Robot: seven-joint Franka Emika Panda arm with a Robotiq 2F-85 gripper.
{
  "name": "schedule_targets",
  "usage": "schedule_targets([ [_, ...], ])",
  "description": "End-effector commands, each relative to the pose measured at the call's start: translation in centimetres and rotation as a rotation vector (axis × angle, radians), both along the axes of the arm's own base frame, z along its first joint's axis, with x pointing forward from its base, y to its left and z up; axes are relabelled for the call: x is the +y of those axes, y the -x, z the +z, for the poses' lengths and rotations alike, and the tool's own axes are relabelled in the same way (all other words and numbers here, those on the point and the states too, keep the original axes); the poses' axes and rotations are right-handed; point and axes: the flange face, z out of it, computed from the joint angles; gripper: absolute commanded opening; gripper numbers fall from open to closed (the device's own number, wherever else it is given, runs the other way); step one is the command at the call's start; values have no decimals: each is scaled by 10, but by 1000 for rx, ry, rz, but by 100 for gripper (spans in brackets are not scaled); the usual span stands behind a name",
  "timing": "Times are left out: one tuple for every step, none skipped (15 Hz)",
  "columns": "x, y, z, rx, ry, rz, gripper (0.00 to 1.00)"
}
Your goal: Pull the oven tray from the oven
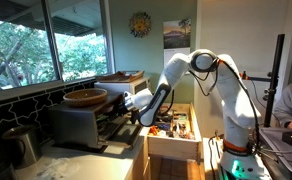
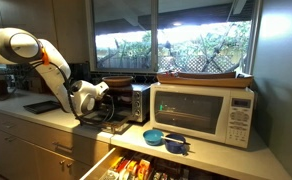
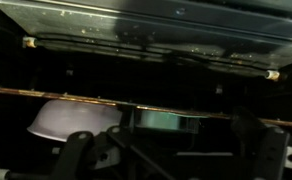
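Grey-silver oven point(image 2: 136, 103) — white microwave point(image 2: 201, 113), blue bowl point(image 2: 154, 137)

Dark oven point(image 3: 201, 100) interior, heating rod point(image 3: 151, 57) across top, blurred fingers point(image 3: 81, 157) at bottom.

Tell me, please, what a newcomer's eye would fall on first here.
The white robot arm reaching into the open oven on the counter draws the eye first. Next come the white microwave beside it and the pulled-out drawer, crammed with items, below the counter.

Home kitchen: a white microwave point(image 2: 203, 112) and toaster oven point(image 2: 129, 101) line the tabletop point(image 2: 66, 118) above wooden drawers point(image 2: 31, 150), beneath windows point(image 2: 186, 35) facing garden trees.
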Motion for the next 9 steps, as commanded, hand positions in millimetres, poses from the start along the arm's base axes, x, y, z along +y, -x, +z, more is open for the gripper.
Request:
schedule_targets([
  [-1,-12,-6,-23,22,8,100],
  [1,-13,-4,-25,21,9,100],
  [1,-14,-4,-27,26,11,100],
  [1,-15,-5,-21,28,13,100],
  [1,-15,-7,-12,33,14,100],
  [1,-17,-12,15,31,13,100],
  [0,-18,-17,41,26,9,100],
  [0,-19,-19,65,27,7,100],
  [1,-21,-20,78,23,8,100],
])
